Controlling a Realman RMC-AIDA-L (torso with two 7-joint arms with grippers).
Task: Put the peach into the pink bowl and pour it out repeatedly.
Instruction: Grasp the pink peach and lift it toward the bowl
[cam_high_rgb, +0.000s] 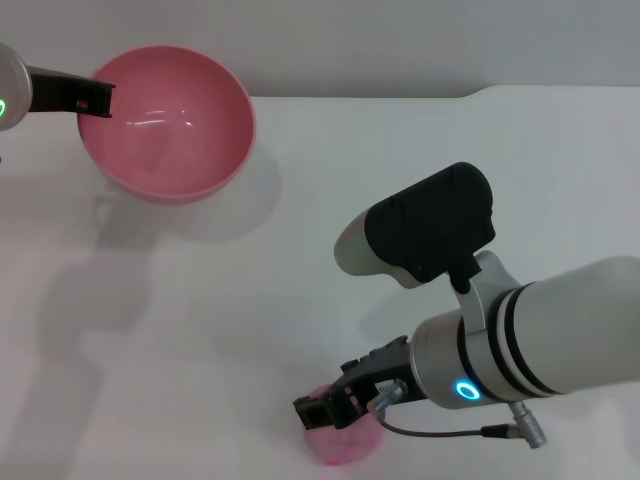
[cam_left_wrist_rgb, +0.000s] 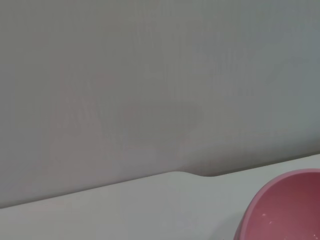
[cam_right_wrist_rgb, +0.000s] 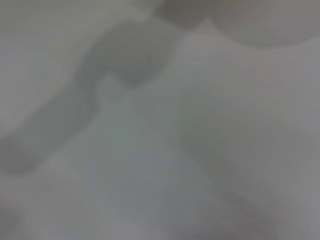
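Right gripper (cam_high_rgb: 335, 408): low over the near part of the table (cam_high_rgb: 300, 250); jaws sit on the peach (cam_high_rgb: 345, 440), but whether they pinch it I cannot tell.
Peach: directly under and between the right jaws, partly hidden.
Left gripper (cam_high_rgb: 97, 98): jaws pinch the rim of the pink bowl (cam_high_rgb: 170, 120), one jaw inside the wall; the bowl looks lifted.
Bowl contents: nothing visible.
Handling, as a judgement: peach small, round, likely light and prone to rolling; grip across its widest middle. Bowl stiff, glossy, possibly slippery at the rim.

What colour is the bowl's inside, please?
Glossy pink bowl, clearest in the head view.
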